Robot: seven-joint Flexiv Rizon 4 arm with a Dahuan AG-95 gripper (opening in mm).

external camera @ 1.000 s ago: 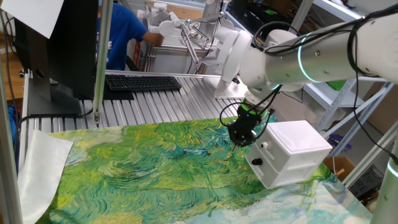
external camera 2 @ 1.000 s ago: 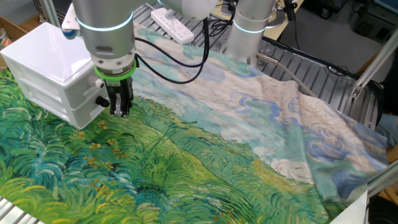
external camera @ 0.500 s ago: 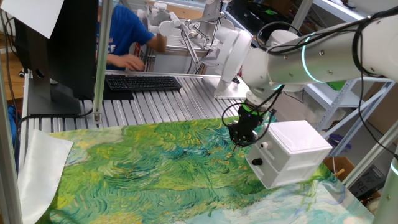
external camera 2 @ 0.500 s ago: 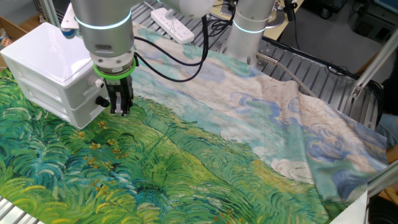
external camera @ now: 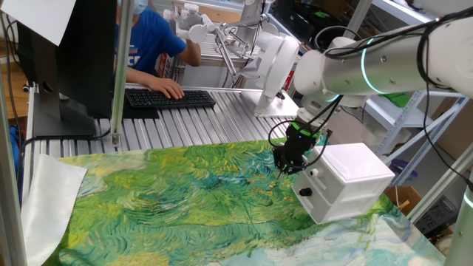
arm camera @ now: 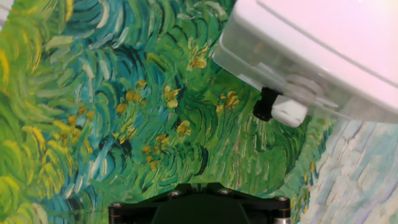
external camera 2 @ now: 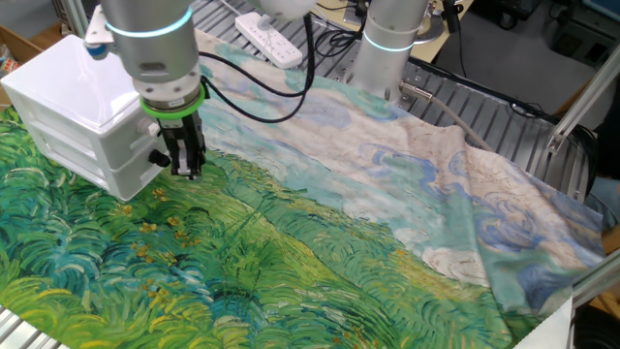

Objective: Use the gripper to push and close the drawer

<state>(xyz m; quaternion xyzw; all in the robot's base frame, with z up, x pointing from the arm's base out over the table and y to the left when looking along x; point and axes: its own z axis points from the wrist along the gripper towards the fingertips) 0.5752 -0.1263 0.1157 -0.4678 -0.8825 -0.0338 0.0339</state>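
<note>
The drawer (external camera: 319,198), lower of two in the white drawer box (external camera 2: 73,92), sits flush with the box front on the painted green cloth (external camera 2: 291,262). The gripper (external camera 2: 186,171) hangs just in front of the box, fingers pointing down beside the upper drawer's knob (external camera: 313,174), clenched together, holding nothing.

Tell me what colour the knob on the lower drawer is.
Black. The knob on the white drawer shows best in one fixed view.

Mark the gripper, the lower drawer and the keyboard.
gripper (external camera 2: 188,173), the other fixed view, between the fingertips
lower drawer (external camera: 334,202), one fixed view, white front face
keyboard (external camera: 170,97), one fixed view, middle of the keys
</note>
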